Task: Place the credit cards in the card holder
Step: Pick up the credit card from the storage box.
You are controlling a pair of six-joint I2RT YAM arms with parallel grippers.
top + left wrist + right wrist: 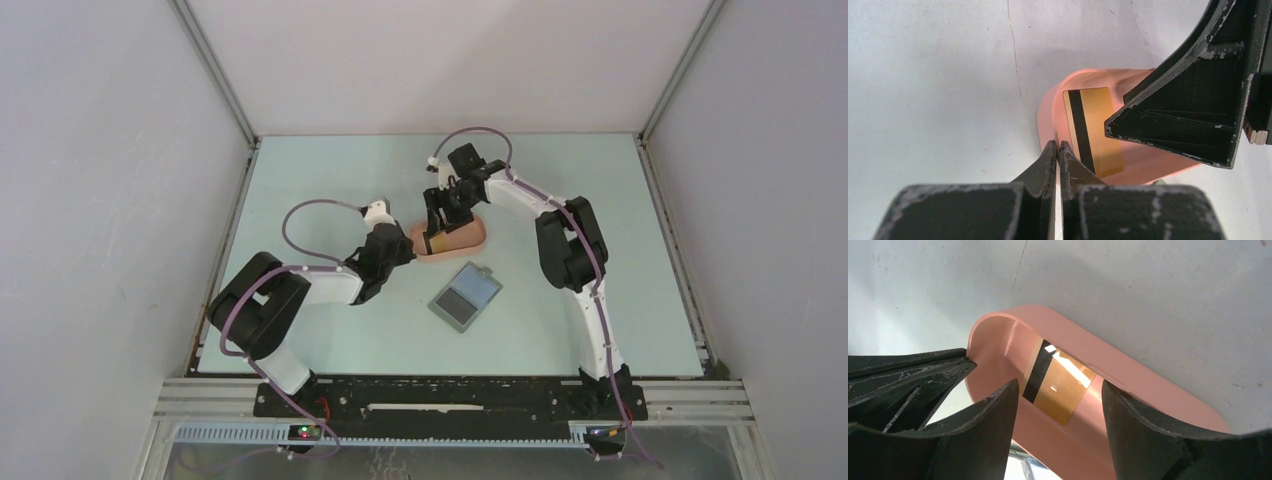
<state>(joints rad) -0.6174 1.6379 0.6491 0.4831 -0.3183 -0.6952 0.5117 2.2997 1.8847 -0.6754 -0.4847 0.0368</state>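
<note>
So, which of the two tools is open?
The right tool, spread above the gold card in the pink tray; the left tool is shut.

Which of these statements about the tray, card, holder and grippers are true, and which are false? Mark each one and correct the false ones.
1. A gold card lies in the pink tray. True.
2. The card holder lies closed inside the tray. False: it lies open on the table, beside the tray.
3. The right gripper is open over the card. True.
4. The left gripper is wide open. False: it is shut.
</note>
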